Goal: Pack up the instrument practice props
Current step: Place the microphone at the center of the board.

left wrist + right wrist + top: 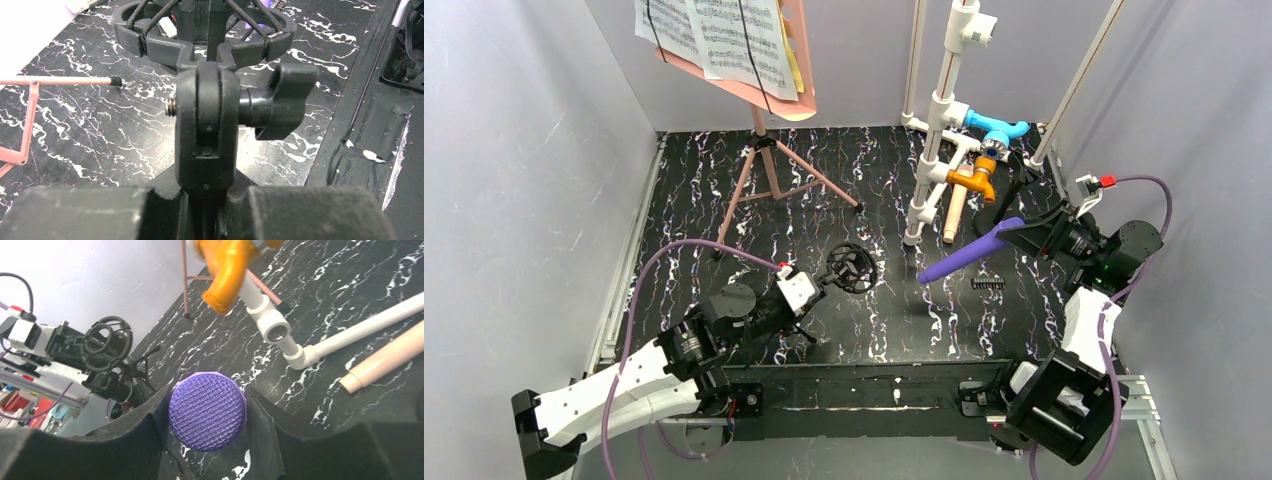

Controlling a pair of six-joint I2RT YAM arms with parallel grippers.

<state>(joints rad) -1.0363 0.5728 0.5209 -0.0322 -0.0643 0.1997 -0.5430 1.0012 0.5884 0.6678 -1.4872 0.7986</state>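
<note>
**While both arms grip props, others sit on the table [894, 330]**

Where the right gripper [1014, 232] clamps its mesh head, the purple microphone [969, 255] slants above the black marbled surface, handle toward the middle. Just behind it, the beige microphone [954, 212] lies beside the white pipe frame [939, 120]. At front left, the left gripper [809, 290] has narrow jaws closed on a small black tripod [852, 268]. Back left, the pink sheet-music holder [769, 170] stands upright, carrying printed music pages [724, 35].
</note>
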